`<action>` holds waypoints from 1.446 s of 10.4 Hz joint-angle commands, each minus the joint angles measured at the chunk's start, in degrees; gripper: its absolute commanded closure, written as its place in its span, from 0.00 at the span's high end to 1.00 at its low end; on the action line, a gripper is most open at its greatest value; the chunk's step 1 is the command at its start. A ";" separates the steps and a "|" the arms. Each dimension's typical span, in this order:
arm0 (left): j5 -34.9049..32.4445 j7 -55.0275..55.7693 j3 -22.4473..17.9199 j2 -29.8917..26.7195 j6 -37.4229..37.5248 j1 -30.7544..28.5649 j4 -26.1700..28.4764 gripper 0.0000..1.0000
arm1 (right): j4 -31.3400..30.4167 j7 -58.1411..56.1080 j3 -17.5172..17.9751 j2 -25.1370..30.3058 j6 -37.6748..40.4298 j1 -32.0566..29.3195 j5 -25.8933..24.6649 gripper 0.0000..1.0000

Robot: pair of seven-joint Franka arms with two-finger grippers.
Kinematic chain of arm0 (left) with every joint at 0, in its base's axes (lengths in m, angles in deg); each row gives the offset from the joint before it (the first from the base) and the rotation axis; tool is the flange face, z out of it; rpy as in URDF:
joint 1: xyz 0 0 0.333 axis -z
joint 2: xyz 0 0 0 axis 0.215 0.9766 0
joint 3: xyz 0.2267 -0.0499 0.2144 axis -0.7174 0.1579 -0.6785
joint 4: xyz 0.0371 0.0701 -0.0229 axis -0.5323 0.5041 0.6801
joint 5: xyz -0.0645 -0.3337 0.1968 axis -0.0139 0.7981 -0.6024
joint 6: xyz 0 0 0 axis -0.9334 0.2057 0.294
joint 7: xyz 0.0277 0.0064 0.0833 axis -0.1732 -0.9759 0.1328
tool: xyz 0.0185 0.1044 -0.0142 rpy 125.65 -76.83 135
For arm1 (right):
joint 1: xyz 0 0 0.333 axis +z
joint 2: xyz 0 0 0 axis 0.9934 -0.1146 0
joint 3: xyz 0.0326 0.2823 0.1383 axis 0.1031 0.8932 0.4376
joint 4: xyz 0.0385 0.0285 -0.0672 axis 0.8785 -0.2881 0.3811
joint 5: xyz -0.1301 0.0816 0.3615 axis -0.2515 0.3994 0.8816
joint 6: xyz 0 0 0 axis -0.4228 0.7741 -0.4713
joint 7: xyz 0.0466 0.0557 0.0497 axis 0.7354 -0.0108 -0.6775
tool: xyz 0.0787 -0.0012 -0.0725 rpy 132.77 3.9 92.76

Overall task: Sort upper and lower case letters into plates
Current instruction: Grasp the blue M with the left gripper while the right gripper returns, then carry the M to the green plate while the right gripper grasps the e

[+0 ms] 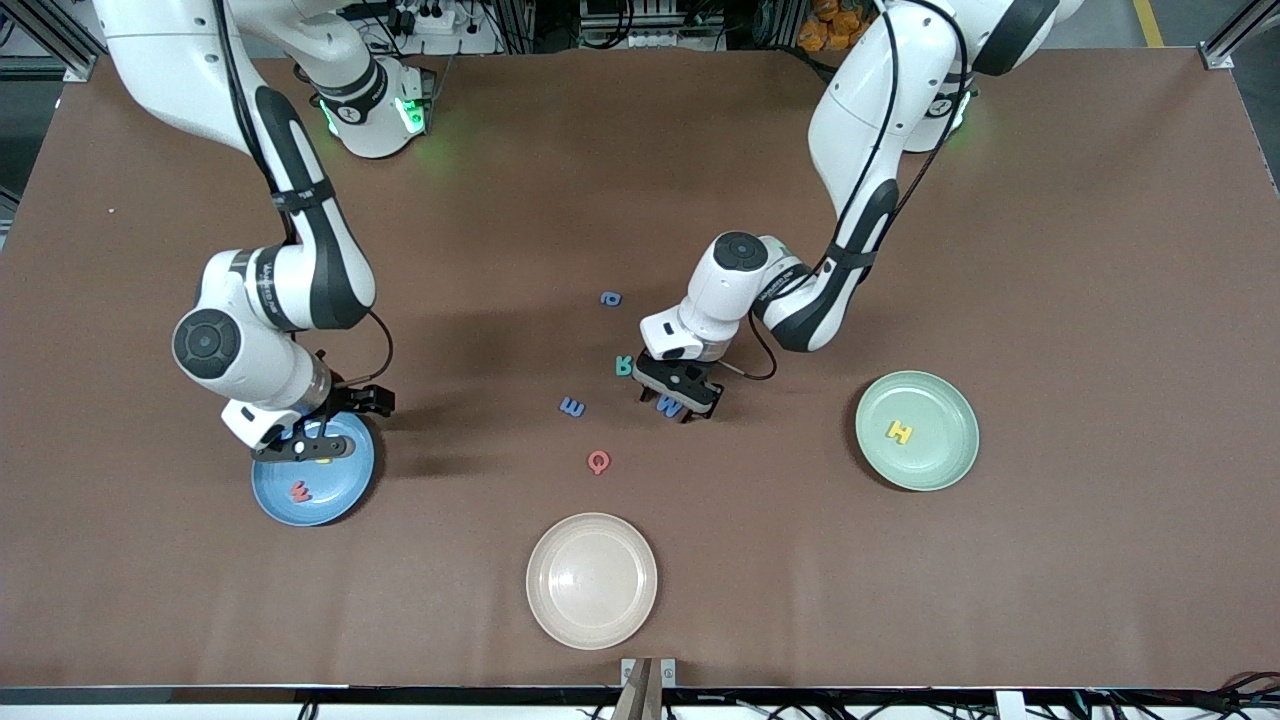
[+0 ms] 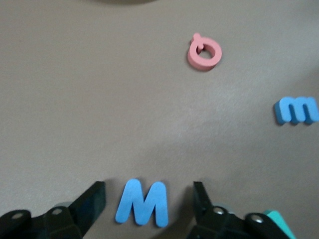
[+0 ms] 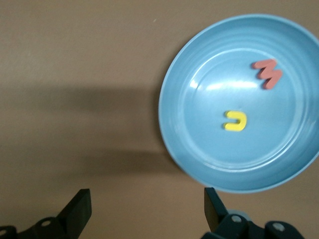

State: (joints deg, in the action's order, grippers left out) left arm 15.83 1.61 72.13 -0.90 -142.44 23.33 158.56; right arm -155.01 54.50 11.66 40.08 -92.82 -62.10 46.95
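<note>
Blue M (image 2: 143,203) lies flat on the desk (image 1: 1050,250), between the spread fingers of the left end effector (image 1: 680,399), not gripped. Right end effector (image 1: 303,447) hangs spread over the blue plate's (image 1: 345,490) twelve o'clock rim.

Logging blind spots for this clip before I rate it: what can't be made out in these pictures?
- Front view: the blue M is partly covered by the left gripper, so contact with its fingers cannot be judged there.
- Front view: the yellow u in the blue plate is mostly hidden under the right gripper.
- Left wrist view: the teal R shows only a sliver past a finger; the lowercase m is cut by the edge.
</note>
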 commanded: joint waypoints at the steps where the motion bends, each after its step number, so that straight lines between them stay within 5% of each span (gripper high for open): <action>1: -2.91 3.51 -0.03 -0.22 1.35 0.73 3.90 0.54 | -6.10 0.08 -0.03 5.24 -1.40 1.96 0.95 1.00; 3: -3.00 3.51 -0.11 -0.22 1.35 0.56 3.82 0.42 | -7.42 1.21 -0.03 6.99 -1.41 4.25 0.95 1.00; 5: -2.91 3.59 -0.03 -0.40 1.43 0.38 3.81 0.05 | -7.86 4.54 -0.03 8.23 -0.80 6.97 0.95 1.00; 6: -3.00 3.59 -0.11 -0.40 1.52 0.21 3.82 0.00 | -7.86 8.48 -0.03 8.06 -1.14 9.33 0.95 1.00; 9: -3.00 3.59 -0.20 -2.32 5.71 -0.06 3.64 0.00 | -7.60 16.49 -0.03 7.53 -1.41 13.92 0.95 1.00; 12: -3.09 2.11 0.50 -9.78 20.65 -1.54 3.72 0.00 | -6.20 23.34 -0.03 6.74 -1.59 19.01 0.95 1.00; 15: -1.51 -8.77 7.32 -14.72 30.59 -11.17 4.69 0.00 | -5.58 33.53 1.98 3.41 -5.70 23.76 1.04 1.00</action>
State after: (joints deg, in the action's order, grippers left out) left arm 14.71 -2.96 74.83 -12.06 -114.61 18.25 160.30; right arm -160.84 83.57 12.66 45.21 -96.47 -40.21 47.02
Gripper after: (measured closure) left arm 0.577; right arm 0.000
